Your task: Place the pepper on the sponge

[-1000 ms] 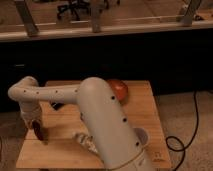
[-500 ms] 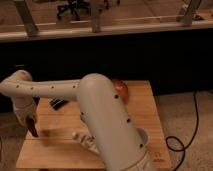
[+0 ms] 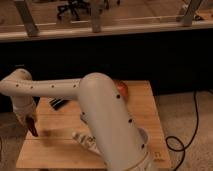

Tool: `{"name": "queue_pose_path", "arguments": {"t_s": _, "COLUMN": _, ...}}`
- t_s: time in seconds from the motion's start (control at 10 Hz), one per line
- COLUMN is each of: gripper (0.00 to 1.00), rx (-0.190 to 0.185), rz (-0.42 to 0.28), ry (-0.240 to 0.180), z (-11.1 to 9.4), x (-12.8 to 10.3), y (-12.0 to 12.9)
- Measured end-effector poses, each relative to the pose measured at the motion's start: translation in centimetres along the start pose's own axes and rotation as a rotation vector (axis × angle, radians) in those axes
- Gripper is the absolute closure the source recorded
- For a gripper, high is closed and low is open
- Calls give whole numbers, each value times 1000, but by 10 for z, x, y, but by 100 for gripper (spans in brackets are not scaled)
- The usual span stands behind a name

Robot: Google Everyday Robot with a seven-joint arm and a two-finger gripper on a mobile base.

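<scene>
One arm was all I had to work with, and from my screen its thick white body filled the near middle of the wooden table, rising from the near edge and reaching across to the left. At the elbow, out past the far left corner, it bent downward, and the gripper hung at the table's left edge, roughly halfway between the far and near corners. Its jaws were slightly open and empty, their small dark tapered fingers pointing downward and slightly toward the near side. Their tips were clear of the wood. I could not make out the sponge anywhere on the table; a good part of the surface was hidden behind the arm. A short black cylinder lay on its side near the far left corner, well apart from the gripper and partly under the forearm. A round orange-red bowl sat against the far edge, near the middle, with the arm covering most of it. A flattened whitish carton lay toward the near edge, left of the middle, touching or tucked under the arm's body. Off the right edge, a dark cable trailed over the floor. Behind the table ran a dark wall topped by a pale ledge, and above it I saw an office chair.
</scene>
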Motion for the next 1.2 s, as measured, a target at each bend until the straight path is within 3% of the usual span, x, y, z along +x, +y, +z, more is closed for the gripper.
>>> {"name": "queue_pose_path", "arguments": {"t_s": 0.3, "gripper": 88, "rx": 3, "rz": 5, "ry": 6, "z": -1, "x": 1, "y": 0}}
{"name": "queue_pose_path", "arguments": {"t_s": 0.4, "gripper": 86, "rx": 5, "rz": 6, "ry": 7, "z": -1, "x": 1, "y": 1}}
{"name": "queue_pose_path", "arguments": {"t_s": 0.7, "gripper": 62, "rx": 10, "rz": 6, "ry": 11, "z": 2, "x": 1, "y": 3}}
{"name": "queue_pose_path", "arguments": {"t_s": 0.8, "gripper": 59, "rx": 12, "rz": 7, "ry": 12, "z": 2, "x": 2, "y": 4}}
{"name": "queue_pose_path", "arguments": {"t_s": 1.2, "gripper": 77, "rx": 18, "rz": 10, "ry": 17, "z": 6, "x": 1, "y": 4}}
